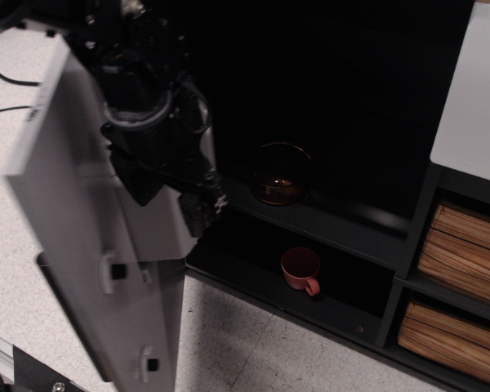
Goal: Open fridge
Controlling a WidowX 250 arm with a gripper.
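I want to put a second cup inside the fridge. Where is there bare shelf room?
The lower black shelf is bare right of the small red mug, up to the black side wall. The upper shelf is bare right of the dark glass bowl. The left side is crowded by the grey open door and the robot arm.

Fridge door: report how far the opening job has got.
Done: the door is swung wide, its inner face showing, and the fridge shelves are exposed with a red cup below and a dark glass bowl above. In hand: the arm is against the door's inner side; its gripper can't be made out. Left: only pulling the arm clear.
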